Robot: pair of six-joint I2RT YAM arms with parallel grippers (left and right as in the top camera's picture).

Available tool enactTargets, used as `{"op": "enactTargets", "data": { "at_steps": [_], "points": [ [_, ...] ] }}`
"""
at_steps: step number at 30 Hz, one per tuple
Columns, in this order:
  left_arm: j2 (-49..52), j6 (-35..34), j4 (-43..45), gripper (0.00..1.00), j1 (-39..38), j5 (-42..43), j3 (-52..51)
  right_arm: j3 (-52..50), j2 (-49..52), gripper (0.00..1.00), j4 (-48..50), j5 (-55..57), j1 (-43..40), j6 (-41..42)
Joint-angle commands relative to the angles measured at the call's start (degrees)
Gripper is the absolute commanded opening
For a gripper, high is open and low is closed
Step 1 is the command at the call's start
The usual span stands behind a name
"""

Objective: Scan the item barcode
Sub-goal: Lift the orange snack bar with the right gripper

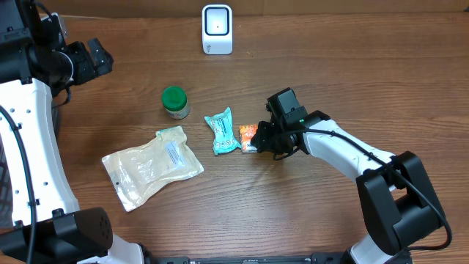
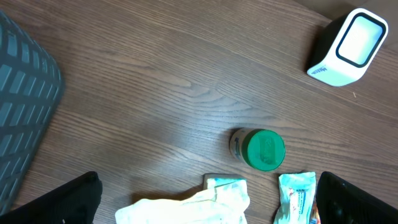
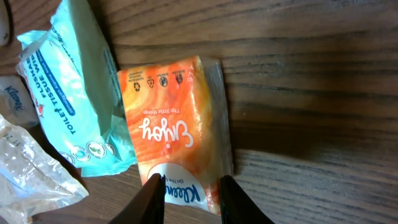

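While the orange tissue packet (image 3: pixel 174 130) lies flat on the desk (image 1: pixel 330 66), well apart from the scanner (image 1: pixel 217 29), nothing looks scanned. The right gripper (image 3: pixel 191 190) has its jaws straddling the packet's end; I cannot tell whether they pinch it. The left gripper (image 1: pixel 99 57), well apart from the scanner, is wide open and empty. Lifting the packet and presenting its barcode are left.

Your table (image 1: pixel 352 66): brown wood grain, flat. You'll find the white scanner (image 1: pixel 217 29) at the far edge, centre, well apart from the rest. Green-lidded jar (image 1: pixel 174 102) sits left of centre. On its near side lies a clear plastic bag (image 1: pixel 152 166), crumpled. Right of the bag is a teal tissue pack (image 1: pixel 221 131). The orange packet (image 1: pixel 248 137) lies flat against that pack's right edge.
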Motion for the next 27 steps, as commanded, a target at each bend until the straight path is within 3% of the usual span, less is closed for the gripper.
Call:
{"op": "enactTargets", "data": {
  "at_steps": [1, 8, 11, 17, 27],
  "points": [
    [0.0, -1.0, 0.0, 1.00, -0.1, 0.5, 0.4, -1.9, 0.5, 0.26, 1.7, 0.9, 0.2, 1.5],
    [0.0, -1.0, 0.0, 1.00, -0.1, 0.5, 0.4, -4.7, 1.0, 0.20, 4.1, 0.8, 0.2, 3.1],
    [0.0, -1.0, 0.0, 1.00, -0.1, 0.5, 0.4, -4.8, 1.0, 0.04, 4.4, 0.8, 0.2, 3.1],
    [0.0, -1.0, 0.0, 1.00, -0.1, 0.5, 0.4, -4.7, 0.9, 0.04, 5.4, -1.2, 0.2, 2.9],
    [0.0, -1.0, 0.0, 1.00, -0.1, 0.5, 0.4, -3.7, -12.3, 0.04, 4.9, -29.0, -7.6, -3.3]
  ]
}}
